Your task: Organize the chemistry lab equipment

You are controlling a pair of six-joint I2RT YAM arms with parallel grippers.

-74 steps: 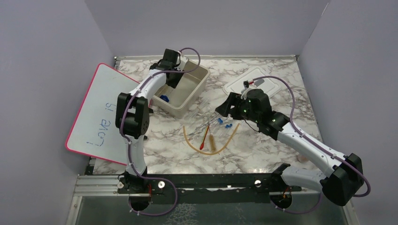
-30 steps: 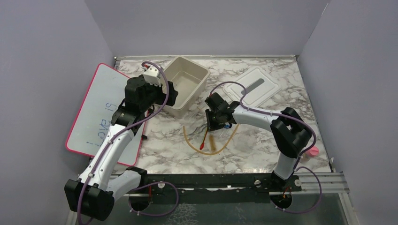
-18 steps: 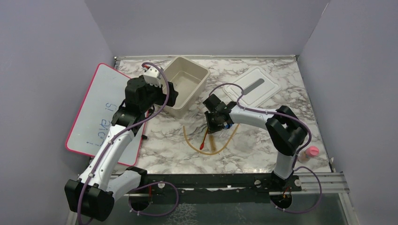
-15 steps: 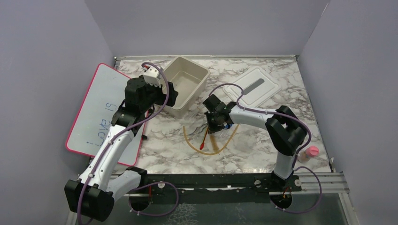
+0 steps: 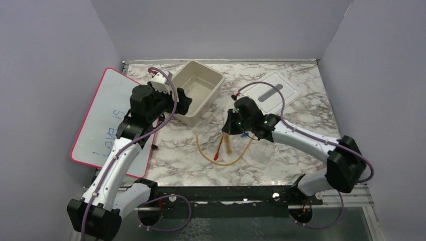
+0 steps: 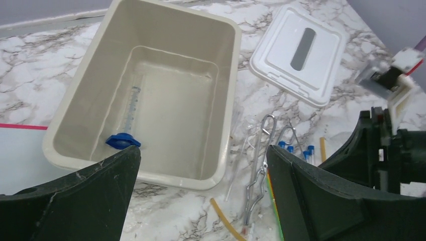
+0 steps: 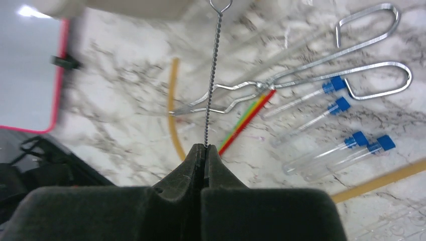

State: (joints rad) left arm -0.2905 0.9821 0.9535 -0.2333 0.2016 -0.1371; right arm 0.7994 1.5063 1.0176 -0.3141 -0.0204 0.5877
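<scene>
Right wrist | right fingers [image 7: 193, 165] pinched on brush [image 7: 213, 75]: twisted-wire stem, loop end | left fingers [image 6: 75, 196] spread wide, empty

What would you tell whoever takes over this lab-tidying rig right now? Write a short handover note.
Grippers: the left gripper is open and empty, by the tub. The right gripper is shut on the brush, gripping its wire stem.
Done: the measuring cylinder lies in the tub.
To do: the brush is in the right gripper; tongs, capped tubes, dropper and amber tube are outside the tub, on the table. The lid is off, lying apart.
</scene>
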